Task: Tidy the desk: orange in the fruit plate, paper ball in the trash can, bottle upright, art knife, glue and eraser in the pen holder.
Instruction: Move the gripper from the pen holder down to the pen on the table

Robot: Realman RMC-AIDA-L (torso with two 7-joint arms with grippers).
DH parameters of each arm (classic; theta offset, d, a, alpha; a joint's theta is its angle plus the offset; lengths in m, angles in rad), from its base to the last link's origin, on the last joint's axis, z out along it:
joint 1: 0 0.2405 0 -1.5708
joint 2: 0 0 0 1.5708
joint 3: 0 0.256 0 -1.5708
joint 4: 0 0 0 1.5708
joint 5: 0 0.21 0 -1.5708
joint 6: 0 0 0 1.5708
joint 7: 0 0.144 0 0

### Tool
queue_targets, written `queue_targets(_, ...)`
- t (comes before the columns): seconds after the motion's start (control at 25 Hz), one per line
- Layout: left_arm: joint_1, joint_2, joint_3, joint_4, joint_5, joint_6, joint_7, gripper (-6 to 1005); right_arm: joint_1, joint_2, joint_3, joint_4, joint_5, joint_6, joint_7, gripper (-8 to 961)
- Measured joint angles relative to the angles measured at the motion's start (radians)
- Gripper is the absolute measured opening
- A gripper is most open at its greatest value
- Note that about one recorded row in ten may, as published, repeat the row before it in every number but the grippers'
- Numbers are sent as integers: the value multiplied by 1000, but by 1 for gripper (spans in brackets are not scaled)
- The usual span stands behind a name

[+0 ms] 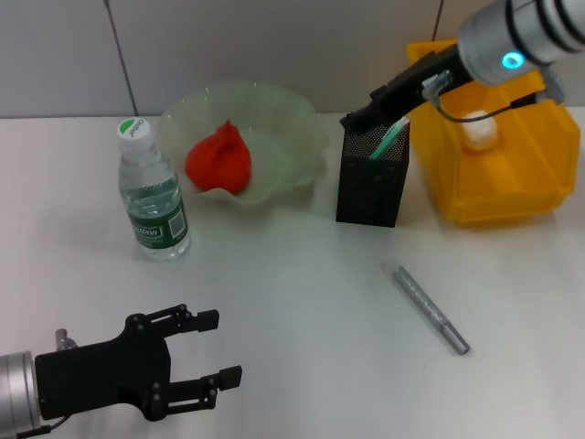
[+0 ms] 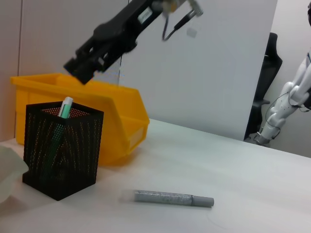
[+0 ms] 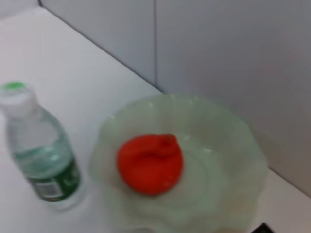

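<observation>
The orange (image 1: pixel 219 160) lies in the pale green fruit plate (image 1: pixel 292 119), also seen in the right wrist view as orange (image 3: pixel 149 165) and plate (image 3: pixel 228 141). The bottle (image 1: pixel 151 192) stands upright left of the plate. A green and white stick (image 1: pixel 388 137) leans in the black mesh pen holder (image 1: pixel 372 187). My right gripper (image 1: pixel 358 117) hangs just above the holder's rim. A grey pen-shaped art knife (image 1: pixel 430 308) lies on the table in front of the holder. The white paper ball (image 1: pixel 479 133) sits in the yellow trash can (image 1: pixel 512 183). My left gripper (image 1: pixel 219 347) is open and empty at the near left. The eraser is out of view.
The white table (image 1: pixel 302 302) runs to a grey wall behind. In the left wrist view the pen holder (image 2: pixel 60 150), yellow bin (image 2: pixel 121 116) and grey knife (image 2: pixel 172 198) line up, with the right arm above them.
</observation>
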Motion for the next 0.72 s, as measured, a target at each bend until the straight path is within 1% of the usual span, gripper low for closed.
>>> queue_targets(0.2, 0, 0, 0, 0, 0, 0, -8, 788, -20, 0, -1, -151, 18, -221, 93, 606)
queue_targets(0.32, 0, 0, -2, 0, 0, 0, -9, 787, -12, -1, -7, -187, 9, -338, 162, 605)
queue_targets(0.4, -1, 0, -2, 0, 0, 1, -9, 787, 3, -3, -9, -180, -18, -395, 203, 604)
queue_targets(0.52, -4, 0, -2, 0, 0, 4, -10, 787, 29, -1, -15, -137, -98, -443, 250, 603)
queue_targets(0.6, -7, 0, -2, 0, 0, 6, -11, 787, 47, 0, -29, -84, -154, -450, 275, 602)
queue_targets(0.72, -8, 0, -2, 0, 0, 9, -11, 787, 62, 2, -52, -14, -191, -448, 299, 601)
